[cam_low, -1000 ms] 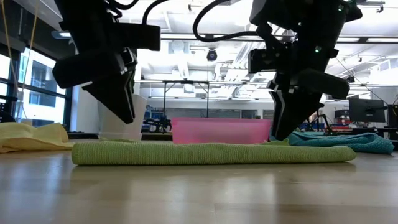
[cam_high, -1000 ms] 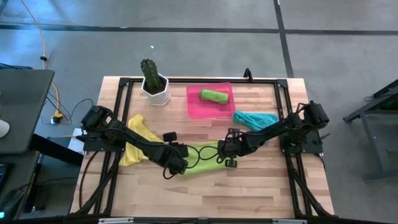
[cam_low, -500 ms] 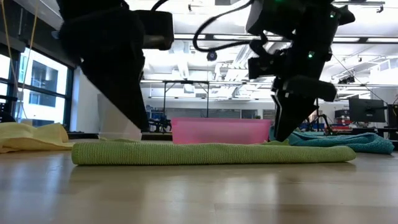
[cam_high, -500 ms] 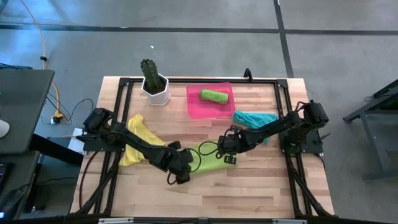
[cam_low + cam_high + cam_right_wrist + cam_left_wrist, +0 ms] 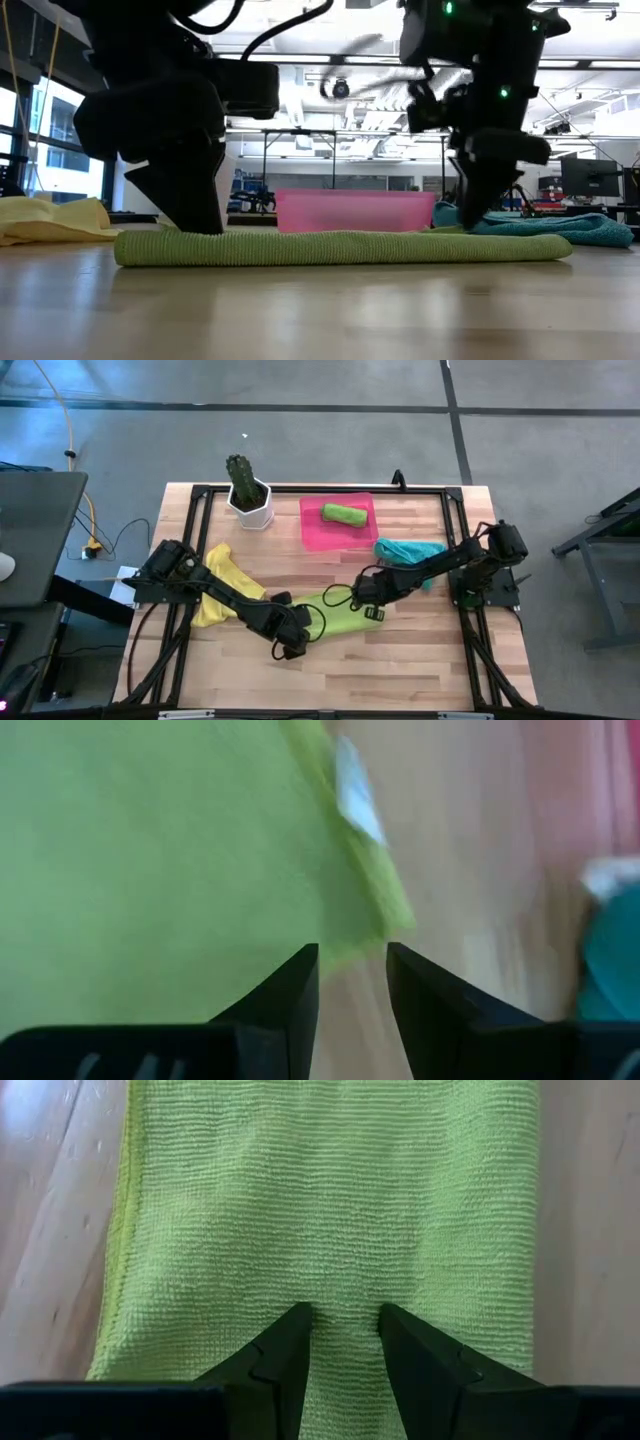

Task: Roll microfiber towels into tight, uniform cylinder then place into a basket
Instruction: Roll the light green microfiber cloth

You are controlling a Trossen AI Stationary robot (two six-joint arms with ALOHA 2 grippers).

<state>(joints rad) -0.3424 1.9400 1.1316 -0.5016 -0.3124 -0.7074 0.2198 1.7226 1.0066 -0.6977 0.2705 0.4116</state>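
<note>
A lime green towel (image 5: 338,618) lies flat on the table as a folded strip and also shows in the low view (image 5: 340,247). My left gripper (image 5: 342,1315) is narrowly open, down on the towel near its left end (image 5: 195,228). My right gripper (image 5: 352,952) is narrowly open over the towel's far right corner (image 5: 385,915), low above the table (image 5: 472,222). The pink basket (image 5: 312,532) at the far side holds a rolled green towel (image 5: 343,513). A yellow towel (image 5: 222,585) lies at the left. A teal towel (image 5: 412,550) lies at the right. My left gripper has both fingertips (image 5: 298,1320) set on the top face of the green towel (image 5: 345,1250), near its left end and midway across the strip. The fingers come from above, slanting. A narrow band of cloth shows between them. The towel lies flat on the table.
A white pot with a green cactus (image 5: 248,495) stands at the far left, beside the basket. A black frame (image 5: 200,492) runs around the table's edges. Bare wood (image 5: 400,660) lies along the near side.
My left gripper has gone down and a little toward the near right, from above the green towel onto it. My right gripper has gone toward the table's far right, to the towel's corner. The towel has stayed flat in place.
</note>
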